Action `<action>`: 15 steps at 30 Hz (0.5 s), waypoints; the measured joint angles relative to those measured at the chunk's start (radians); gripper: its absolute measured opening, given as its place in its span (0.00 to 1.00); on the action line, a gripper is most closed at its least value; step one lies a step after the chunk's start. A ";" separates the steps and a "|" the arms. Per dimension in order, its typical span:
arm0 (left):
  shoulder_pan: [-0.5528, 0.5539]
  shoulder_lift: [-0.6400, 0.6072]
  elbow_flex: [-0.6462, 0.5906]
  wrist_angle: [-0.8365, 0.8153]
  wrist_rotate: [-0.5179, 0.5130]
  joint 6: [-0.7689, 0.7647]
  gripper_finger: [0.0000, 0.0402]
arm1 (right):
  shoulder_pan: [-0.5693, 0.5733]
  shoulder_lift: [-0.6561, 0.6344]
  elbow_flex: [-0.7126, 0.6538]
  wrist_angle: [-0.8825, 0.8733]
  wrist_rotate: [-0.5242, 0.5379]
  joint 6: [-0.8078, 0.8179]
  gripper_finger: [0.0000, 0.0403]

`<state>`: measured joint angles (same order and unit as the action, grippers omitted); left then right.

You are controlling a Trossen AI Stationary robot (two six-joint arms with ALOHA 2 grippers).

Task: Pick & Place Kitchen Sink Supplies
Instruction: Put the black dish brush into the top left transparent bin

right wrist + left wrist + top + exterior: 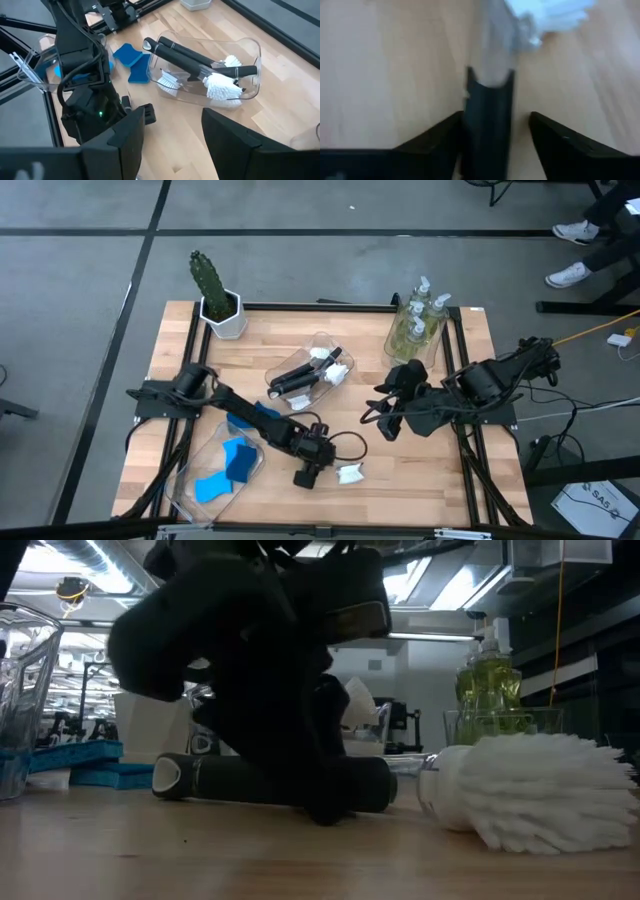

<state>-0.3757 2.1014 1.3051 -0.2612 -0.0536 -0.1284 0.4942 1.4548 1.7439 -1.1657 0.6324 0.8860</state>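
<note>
Currently left gripper [308, 476] jaws are standing spread, straddling the dish brush [420, 790] handle without pinching it. Brush is lying flat on the table [420, 490] near the front edge, long axis running between the fingers [432, 145], white head beyond the tips. Right gripper [172, 127], jaws apart and empty, is hovering well off to the right; left arm is nearer.
</note>
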 joint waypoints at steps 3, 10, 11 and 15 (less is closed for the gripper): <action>-0.001 0.010 0.004 -0.006 -0.007 -0.033 0.45 | 0.000 0.004 0.000 0.002 -0.008 0.001 0.49; 0.024 -0.041 -0.005 -0.038 0.009 -0.057 0.20 | 0.000 0.008 0.000 0.006 -0.015 0.003 0.49; 0.030 -0.057 -0.009 -0.052 0.011 -0.063 0.20 | 0.000 0.008 0.000 0.006 -0.015 0.002 0.49; 0.058 -0.134 -0.014 -0.093 -0.002 -0.071 0.20 | 0.000 0.004 0.000 0.011 -0.016 0.010 0.49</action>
<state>-0.3182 1.9678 1.2911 -0.3542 -0.0559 -0.1992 0.4942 1.4592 1.7439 -1.1550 0.6167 0.8956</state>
